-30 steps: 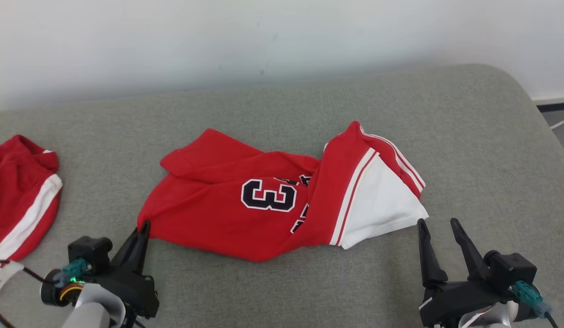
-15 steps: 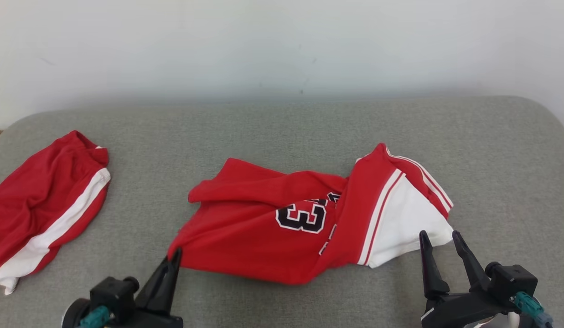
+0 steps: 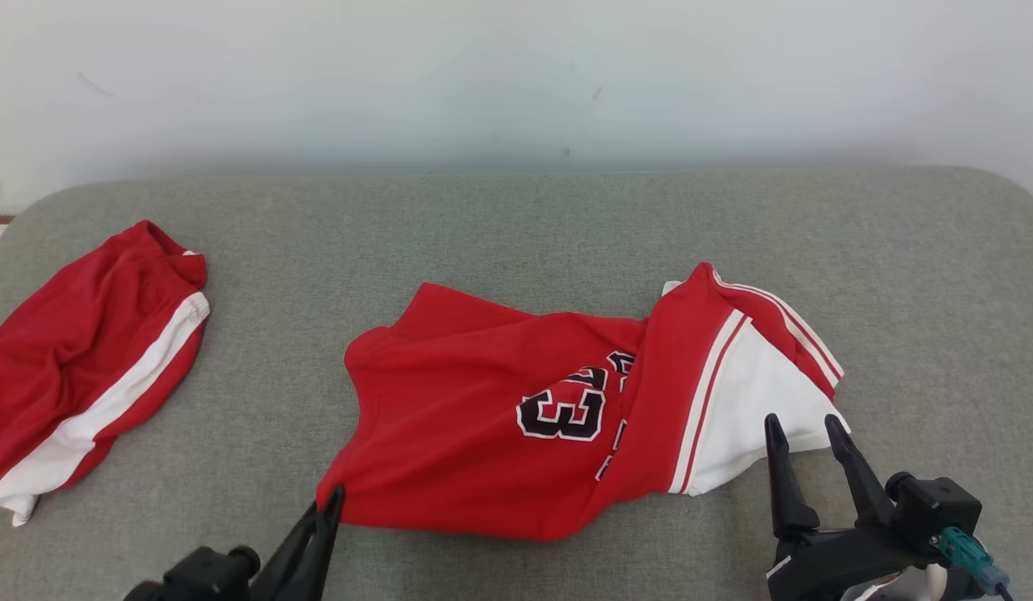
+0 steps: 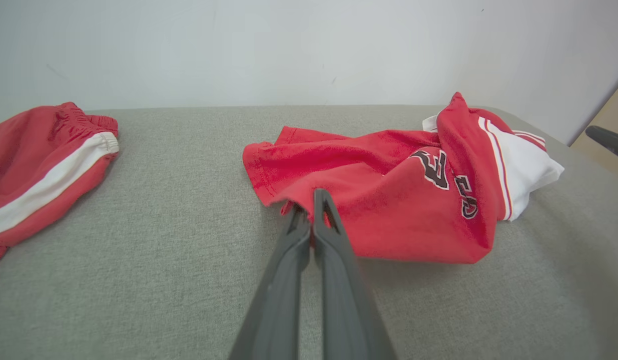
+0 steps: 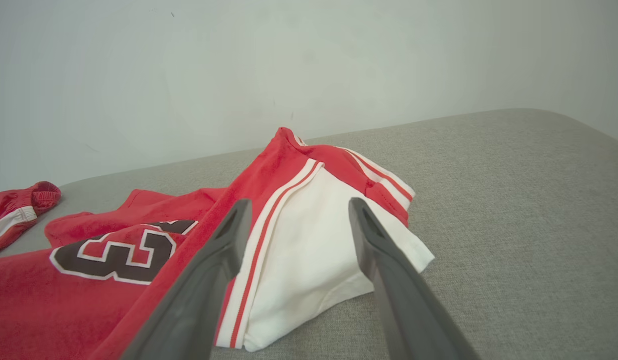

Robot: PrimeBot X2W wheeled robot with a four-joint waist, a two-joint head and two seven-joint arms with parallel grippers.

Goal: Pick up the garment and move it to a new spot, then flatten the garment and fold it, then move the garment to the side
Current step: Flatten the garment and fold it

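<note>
The garment [image 3: 483, 426] is a crumpled red jersey with a black "3" and a white, striped panel at its right end, lying mid-surface on the grey cushion. My left gripper [image 3: 331, 501] is shut on the garment's near left corner; the left wrist view shows the red hem [image 4: 284, 200] pinched between the two closed fingers [image 4: 309, 205]. At the lower right my right gripper [image 3: 804, 426] stands open, its fingertips just at the white panel's near corner [image 5: 309, 260], with nothing between them.
A second red garment with a white stripe [image 3: 82, 359] lies at the left end of the grey cushion [image 3: 516, 225]. A pale wall rises behind. The cushion's rounded right end [image 3: 1009, 250] has bare room.
The head camera has swung and tilted, shifting the picture. My left gripper has pulled the garment's left corner toward me, stretching the red cloth. The right gripper stays open beside the white panel.
</note>
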